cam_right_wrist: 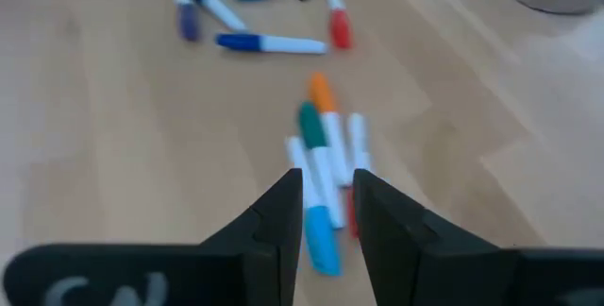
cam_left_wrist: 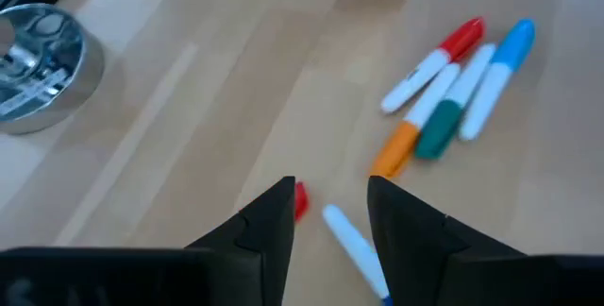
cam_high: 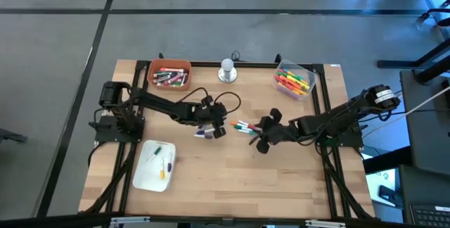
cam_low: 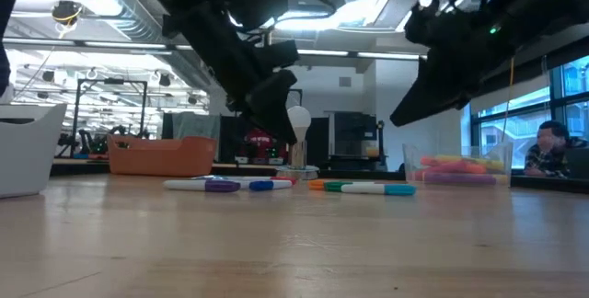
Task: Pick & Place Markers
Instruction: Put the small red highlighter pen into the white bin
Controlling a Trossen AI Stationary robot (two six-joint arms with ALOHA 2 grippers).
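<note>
Loose markers [cam_high: 242, 127] lying mid-surface [cam_high: 232, 186], well in front of the silver knob [cam_high: 226, 71]. Left pincer [cam_left_wrist: 328, 213] parted, empty, above a blue-capped marker [cam_left_wrist: 355, 249]. Right pincer [cam_right_wrist: 327, 207] slightly parted, empty, over the light-blue marker [cam_right_wrist: 319, 230].

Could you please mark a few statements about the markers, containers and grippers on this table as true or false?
1. Loose markers lie on the table between the two grippers. True.
2. The left gripper is shut on a marker. False: its fingers are apart above a blue-and-white marker, gripping nothing.
3. The orange bin holds markers. True.
4. The white tray is empty. False: a few markers lie in it.
5. The right gripper hovers over the clear bin. False: it is open over the loose markers mid-table.
</note>
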